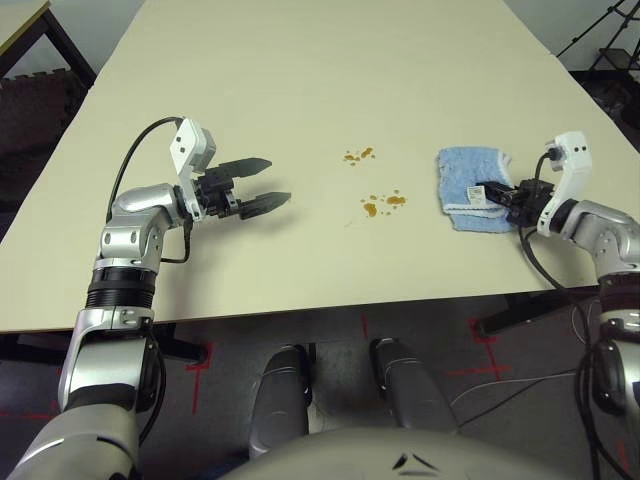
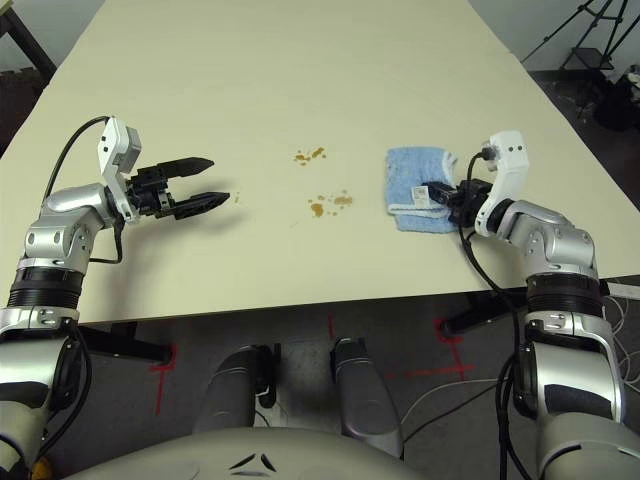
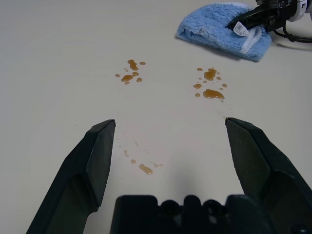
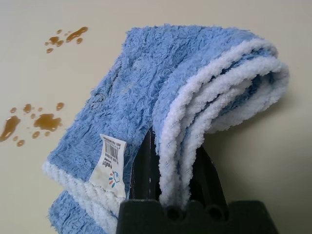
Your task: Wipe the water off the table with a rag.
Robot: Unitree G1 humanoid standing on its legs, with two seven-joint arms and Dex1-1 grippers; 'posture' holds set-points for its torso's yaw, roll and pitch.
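The rag (image 1: 472,185), folded light blue terry with white edging and a small label, lies on the right side of the pale table (image 1: 300,60). My right gripper (image 1: 492,195) is shut on the rag's right edge; the folded white edging (image 4: 195,141) is pinched between its black fingers. The water shows as two small clusters of orange-brown drops, one (image 1: 358,155) farther from me and one (image 1: 382,203) nearer, just left of the rag. My left gripper (image 1: 268,183) hovers open above the table left of the drops, its fingertips pointing toward them.
A few faint drops (image 3: 145,168) lie on the table just ahead of my left fingers. Dark table legs and red floor tape show below the near edge. A tripod (image 2: 590,30) stands beyond the far right corner.
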